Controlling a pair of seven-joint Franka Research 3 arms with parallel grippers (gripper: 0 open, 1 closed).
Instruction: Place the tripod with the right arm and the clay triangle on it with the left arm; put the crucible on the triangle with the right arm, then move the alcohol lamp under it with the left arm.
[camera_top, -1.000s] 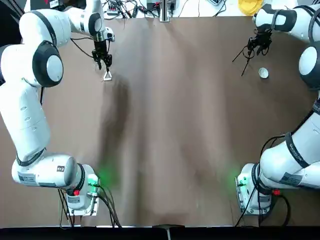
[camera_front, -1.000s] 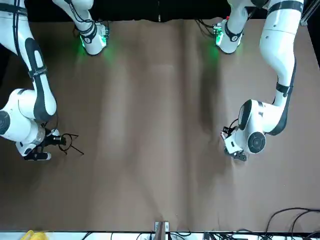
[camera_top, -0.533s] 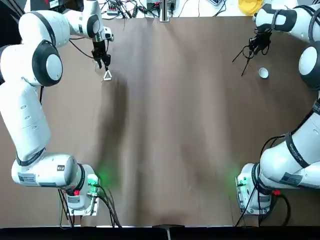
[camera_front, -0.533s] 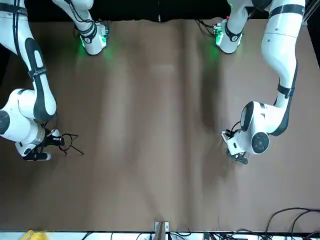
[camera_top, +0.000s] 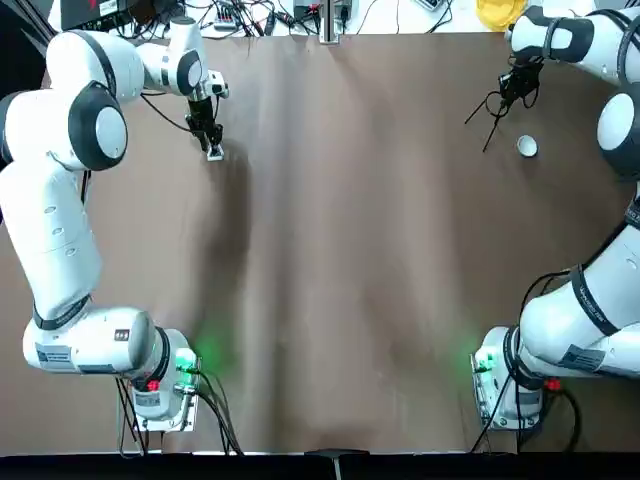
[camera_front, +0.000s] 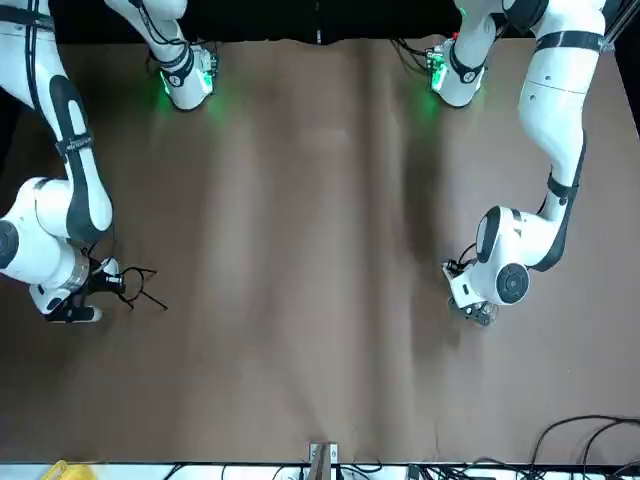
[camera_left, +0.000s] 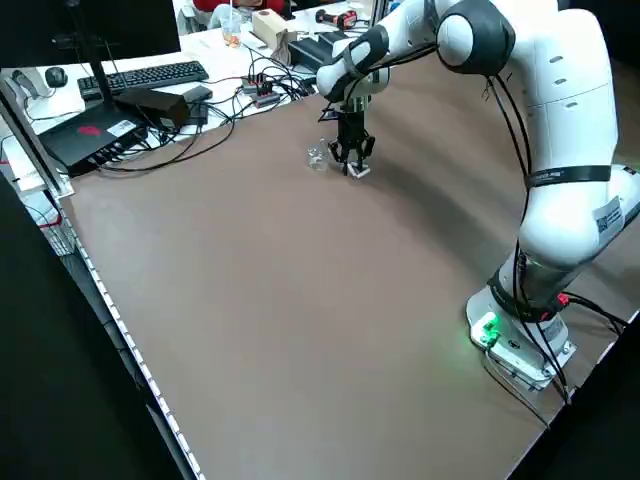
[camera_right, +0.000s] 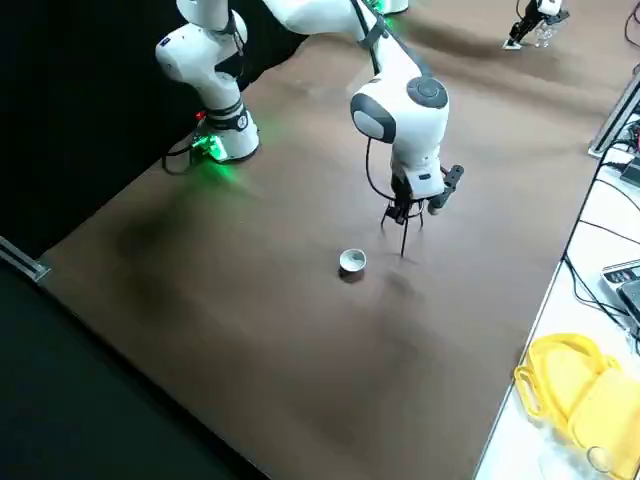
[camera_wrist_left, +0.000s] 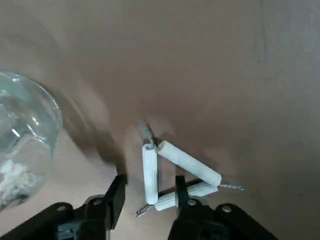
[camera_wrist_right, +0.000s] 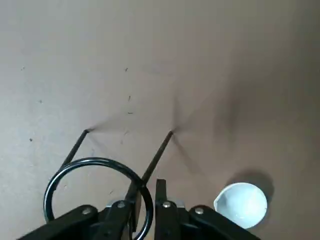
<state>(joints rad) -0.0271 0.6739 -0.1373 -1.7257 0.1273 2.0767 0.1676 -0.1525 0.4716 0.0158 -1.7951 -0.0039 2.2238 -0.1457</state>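
Observation:
My right gripper (camera_top: 516, 88) is at the far right of the table, shut on the ring of the black wire tripod (camera_wrist_right: 156, 157); the legs (camera_right: 403, 240) hang down to the cloth. Beside it sits the small white crucible (camera_top: 527, 147), also in the right wrist view (camera_wrist_right: 241, 203). At the far left my left gripper (camera_top: 210, 142) is down over the white clay triangle (camera_wrist_left: 186, 166). Its open fingers (camera_wrist_left: 118, 190) straddle one side of the triangle. The clear glass alcohol lamp (camera_wrist_left: 20, 150) stands just beside it (camera_left: 317, 157).
Brown cloth covers the table (camera_top: 340, 260). Cables and electronics (camera_top: 250, 15) and a yellow object (camera_top: 500, 12) lie beyond the far edge. A keyboard (camera_left: 150, 75) and other gear sit on the desk next to the left side. Both arm bases (camera_top: 160, 385) stand at the near edge.
My left gripper has come down and toward the near side onto the clay triangle, which it now covers from above. The right gripper and tripod have barely moved.

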